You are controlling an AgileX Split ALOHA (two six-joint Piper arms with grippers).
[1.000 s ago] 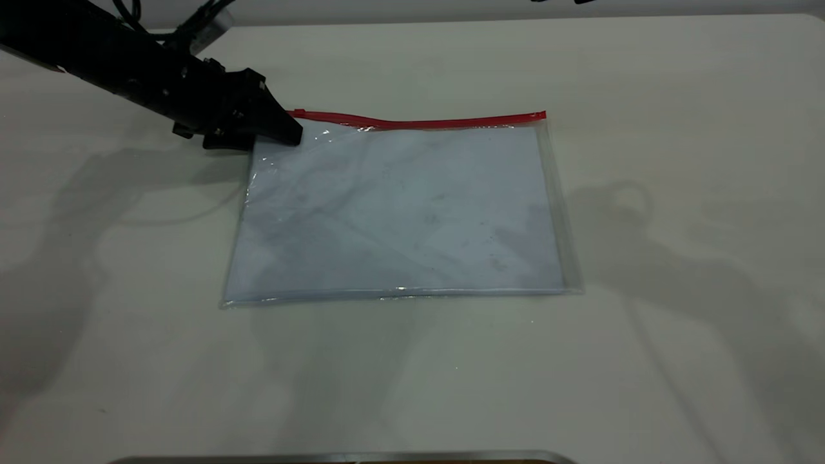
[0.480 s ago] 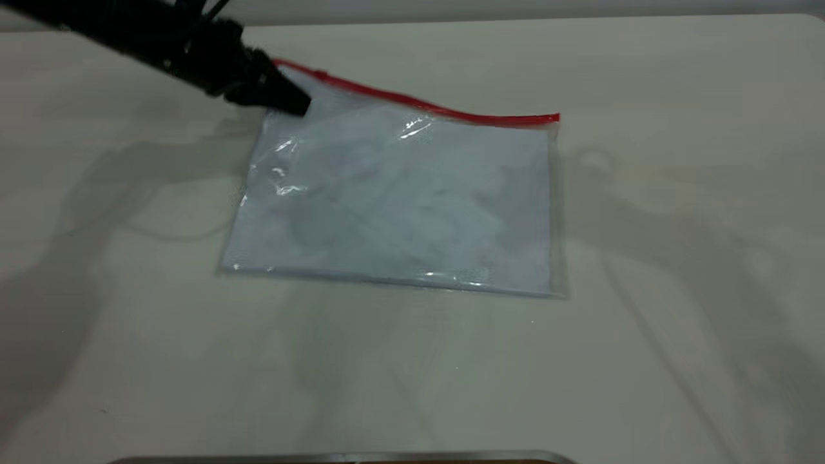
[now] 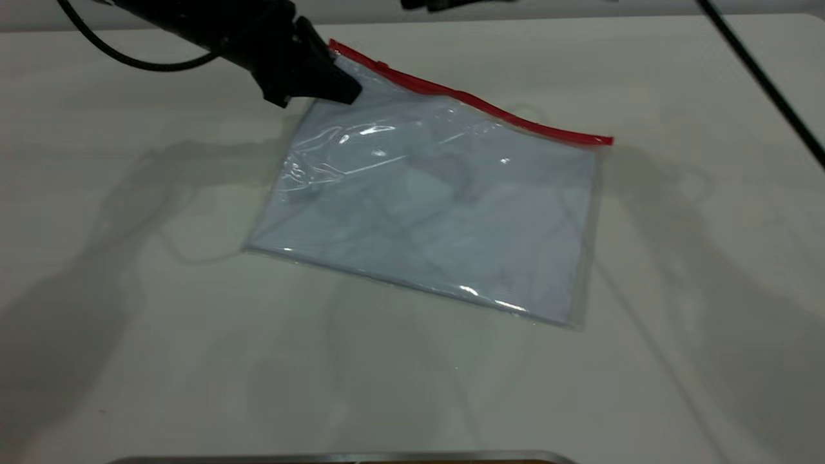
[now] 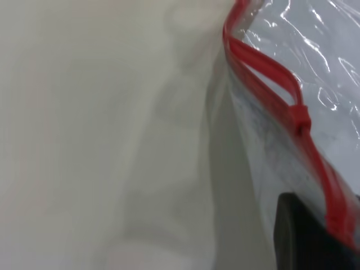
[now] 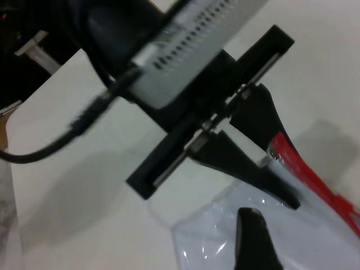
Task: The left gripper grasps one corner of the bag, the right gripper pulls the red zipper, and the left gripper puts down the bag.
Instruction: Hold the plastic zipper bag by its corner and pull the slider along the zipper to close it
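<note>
The bag (image 3: pixel 445 206) is a clear pouch with pale paper inside, lying askew on the white table (image 3: pixel 161 361). My left gripper (image 3: pixel 341 90) is shut on its far left corner and holds that corner raised; the other end rests on the table. The red zipper (image 3: pixel 477 103) runs along the far edge, with its slider tab (image 3: pixel 381 64) close to the held corner. The left wrist view shows the slider (image 4: pixel 301 118) just beyond my left gripper (image 4: pixel 315 236). My right gripper (image 5: pixel 253 239) hovers over the bag (image 5: pixel 225 242) near the left gripper (image 5: pixel 264 169), apart from the zipper (image 5: pixel 309 174).
A black cable (image 3: pixel 760 71) of the right arm crosses the far right corner. Dark parts (image 3: pixel 445 4) show at the top edge. A metal edge (image 3: pixel 341 457) lies along the table's front.
My left gripper has lifted the bag's corner and carried it right. The bag has swung and its right end has slid right and nearer. The right arm's cable has come into view.
</note>
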